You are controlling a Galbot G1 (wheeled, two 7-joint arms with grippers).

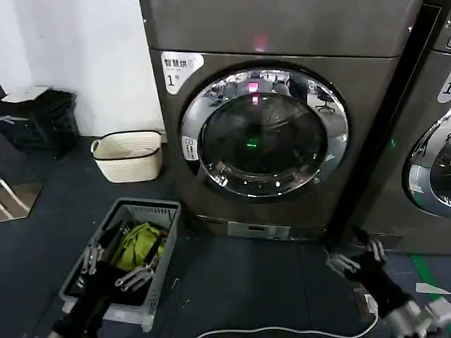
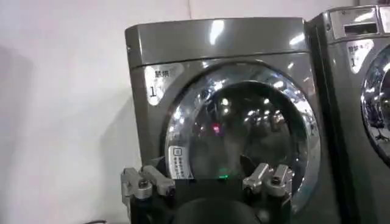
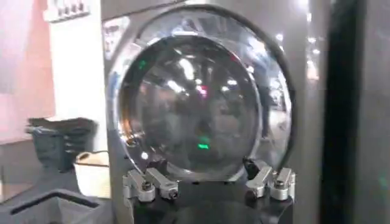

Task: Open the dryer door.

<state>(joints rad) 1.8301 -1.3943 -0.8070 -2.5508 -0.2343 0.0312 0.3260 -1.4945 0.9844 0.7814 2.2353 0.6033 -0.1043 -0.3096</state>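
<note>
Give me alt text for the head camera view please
A closed dryer door, chrome-ringed, fronts the grey dryer marked "1". Low down, the open left gripper hangs over a grey basket of clothes; the open right gripper is near the dryer's base.

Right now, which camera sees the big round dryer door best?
The head view: the whole dryer door shows, shut, chrome ring complete. In the left wrist view the left pincer covers its lower edge; in the right wrist view the right pincer does.

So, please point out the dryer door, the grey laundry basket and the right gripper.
dryer door point(image 1: 262, 134), head view, on its dark glass.
grey laundry basket point(image 1: 166, 243), head view, on its right wall.
right gripper point(image 1: 354, 258), head view, between its fingertips.
</note>
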